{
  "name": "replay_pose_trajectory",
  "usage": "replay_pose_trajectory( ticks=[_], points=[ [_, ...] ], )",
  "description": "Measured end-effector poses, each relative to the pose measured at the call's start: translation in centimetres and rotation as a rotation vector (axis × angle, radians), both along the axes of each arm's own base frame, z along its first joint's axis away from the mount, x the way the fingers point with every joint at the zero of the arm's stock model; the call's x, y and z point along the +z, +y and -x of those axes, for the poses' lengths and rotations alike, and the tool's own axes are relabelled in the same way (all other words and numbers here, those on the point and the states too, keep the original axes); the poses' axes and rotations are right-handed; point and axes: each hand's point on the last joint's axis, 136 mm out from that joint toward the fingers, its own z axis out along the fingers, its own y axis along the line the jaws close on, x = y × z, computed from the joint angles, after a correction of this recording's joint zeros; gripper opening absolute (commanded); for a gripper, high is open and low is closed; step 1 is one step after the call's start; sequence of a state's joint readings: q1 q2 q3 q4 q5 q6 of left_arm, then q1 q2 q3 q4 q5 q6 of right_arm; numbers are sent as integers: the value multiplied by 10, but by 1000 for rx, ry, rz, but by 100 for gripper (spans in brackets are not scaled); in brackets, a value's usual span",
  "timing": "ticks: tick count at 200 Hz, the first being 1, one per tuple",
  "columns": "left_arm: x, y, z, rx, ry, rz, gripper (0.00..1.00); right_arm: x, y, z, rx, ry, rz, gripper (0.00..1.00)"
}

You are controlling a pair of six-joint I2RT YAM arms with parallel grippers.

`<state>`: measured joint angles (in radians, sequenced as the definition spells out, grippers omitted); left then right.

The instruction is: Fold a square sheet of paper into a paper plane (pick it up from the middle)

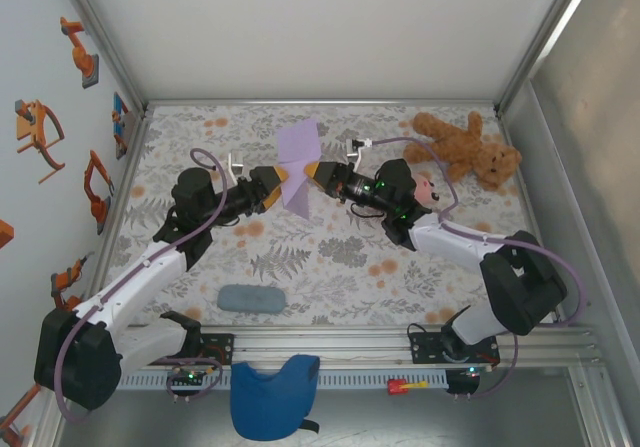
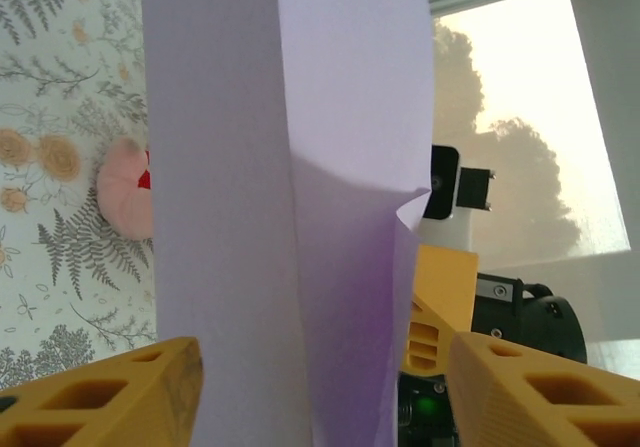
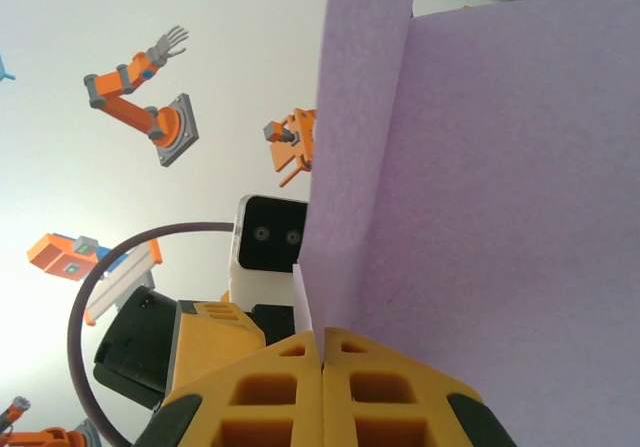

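The square sheet of paper (image 1: 298, 149), pale lavender and creased down its length, hangs upright above the middle of the table between both arms. My right gripper (image 1: 312, 172) is shut on its upper edge; in the right wrist view the yellow fingers (image 3: 400, 387) meet with the paper (image 3: 500, 167) pinched in their seam, at the gripper (image 3: 322, 342). My left gripper (image 1: 283, 175) faces it from the left. In the left wrist view its gripper (image 2: 325, 372) stands open, the paper (image 2: 250, 167) hanging between the spread fingertips (image 2: 120, 397) without being pinched.
A brown teddy bear (image 1: 468, 147) lies at the back right. A grey-blue oblong pad (image 1: 250, 298) rests near the front edge, and a blue cloth piece (image 1: 272, 395) hangs over the front rail. A pink round thing (image 2: 125, 202) lies on the floral tablecloth (image 1: 330, 257).
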<state>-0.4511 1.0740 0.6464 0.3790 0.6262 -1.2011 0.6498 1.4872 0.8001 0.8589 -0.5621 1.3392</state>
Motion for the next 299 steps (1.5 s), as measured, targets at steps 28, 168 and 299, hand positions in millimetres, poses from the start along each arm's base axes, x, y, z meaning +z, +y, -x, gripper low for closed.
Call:
replay_pose_trajectory(
  ticks=[28, 168, 299],
  points=[
    [5, -1, 1, -11, -15, 14, 49, -3, 2, -1, 8, 18, -10, 0],
    [7, -4, 1, -31, -54, 11, 13, -6, 1, -6, 1, 35, -16, 12],
    [-24, 33, -4, 85, -46, -415, 9, -63, -58, -15, -188, 137, 262, 31]
  ],
)
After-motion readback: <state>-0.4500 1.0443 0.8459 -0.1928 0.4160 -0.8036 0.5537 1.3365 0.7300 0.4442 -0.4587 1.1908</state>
